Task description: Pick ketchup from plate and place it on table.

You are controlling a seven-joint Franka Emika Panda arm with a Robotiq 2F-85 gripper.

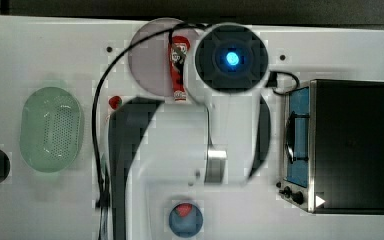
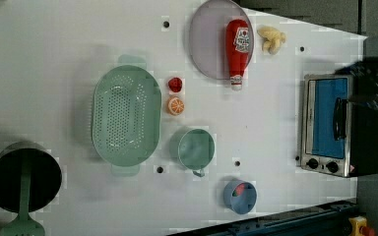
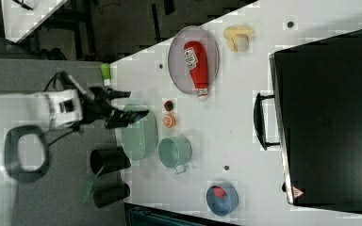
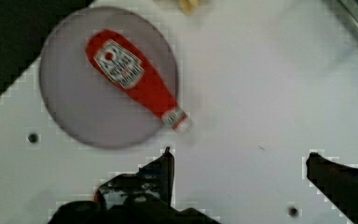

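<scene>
Red ketchup (image 2: 238,46) lies on the lilac plate (image 2: 207,39); the jaws stand wide, holding nothing.

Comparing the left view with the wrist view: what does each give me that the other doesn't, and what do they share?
Left view alone: the green basket, green cup, blue bowl, strawberry and orange slice.

Wrist view alone: a clear look at the gripper, jaws wide open with nothing between them, apart from the bottle.

Both: the ketchup lying on the plate with its cap past the rim, on the white table.
</scene>
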